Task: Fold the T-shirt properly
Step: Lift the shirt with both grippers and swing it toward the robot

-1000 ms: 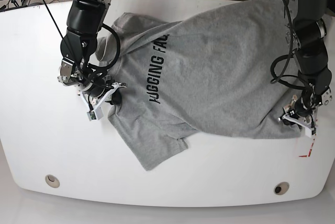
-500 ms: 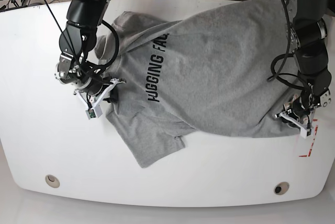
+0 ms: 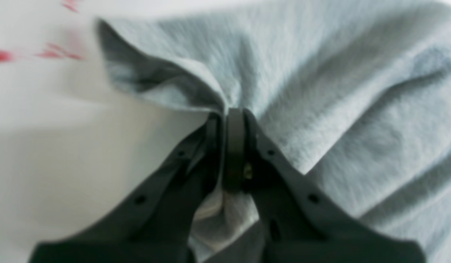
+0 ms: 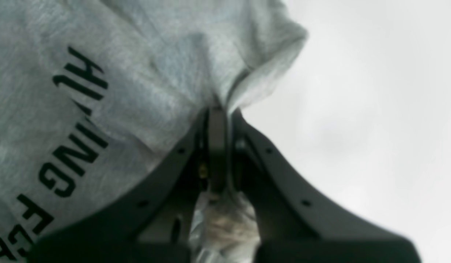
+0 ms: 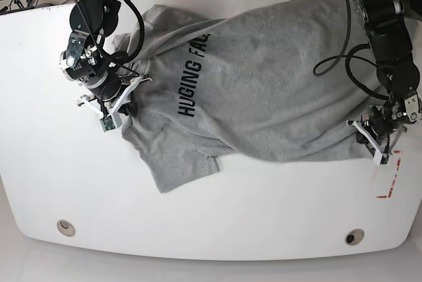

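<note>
Left gripper [image 3: 229, 120] clenched on the T-shirt [image 5: 264, 78] hem corner, nearest the red tape marks [image 5: 389, 180]. Right gripper [image 4: 218, 117] pinched on a shoulder fold at the far end from the marks. Shirt spread rumpled across the table [image 5: 39, 97]. Judgement: soft, light, drapes freely; grip seams and corners, keep cloth taut.

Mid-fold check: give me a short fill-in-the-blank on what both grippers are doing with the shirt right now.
The left gripper is ____ on the T-shirt.
The right gripper pinches fabric beside the shirt's black ____.
The red marks on the table lie near the ____ gripper.

Missing words: shut; lettering; left
</note>
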Controlling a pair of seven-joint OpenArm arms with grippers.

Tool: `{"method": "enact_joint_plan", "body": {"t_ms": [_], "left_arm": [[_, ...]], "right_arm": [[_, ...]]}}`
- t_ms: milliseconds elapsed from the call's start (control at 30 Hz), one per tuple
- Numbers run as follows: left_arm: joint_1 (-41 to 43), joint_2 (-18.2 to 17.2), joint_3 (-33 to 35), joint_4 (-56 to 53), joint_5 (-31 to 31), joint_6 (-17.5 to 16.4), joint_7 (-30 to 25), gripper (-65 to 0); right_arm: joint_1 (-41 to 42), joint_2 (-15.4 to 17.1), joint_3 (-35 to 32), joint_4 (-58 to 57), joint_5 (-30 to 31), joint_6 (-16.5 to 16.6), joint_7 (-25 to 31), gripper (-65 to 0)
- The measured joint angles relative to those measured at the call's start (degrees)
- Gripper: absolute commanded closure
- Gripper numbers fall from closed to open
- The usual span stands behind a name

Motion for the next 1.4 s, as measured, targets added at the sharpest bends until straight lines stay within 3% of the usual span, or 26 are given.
{"method": "enact_joint_plan", "body": {"t_ms": [267,567,900,1200,1400], "left_arm": [[5.0,3.8,0.7,20.1,-0.1,-0.6,3.5,0.0],[6.1,3.4,12.6,38.7,-0.3,-0.7,6.0,0.0],[-2.3,7.0,17.1,40.0,-0.2,-0.7,5.9,0.0],[-15.5,9.0,16.9,39.0,2.0,-0.9,9.4,0.0],[-17.5,9.0,16.9,45.7,3.3,-1.6,12.7,0.0]], "right_arm": [[-1.2,2.7,5.8,3.7,0.9,0.8,0.1,0.0],[2.8,9.1,7.0,3.9,1.4,0.9,0.0,0.0],[12.9,13.5,6.6,0.7,0.2,1.0,-1.5,0.0],[29.4,19.6,6.3,-3.3,0.8,1.0,-10.8,0.0],[40.8,23.4,0.2,-5.3,0.8,1.1,-13.4,0.0]]}}
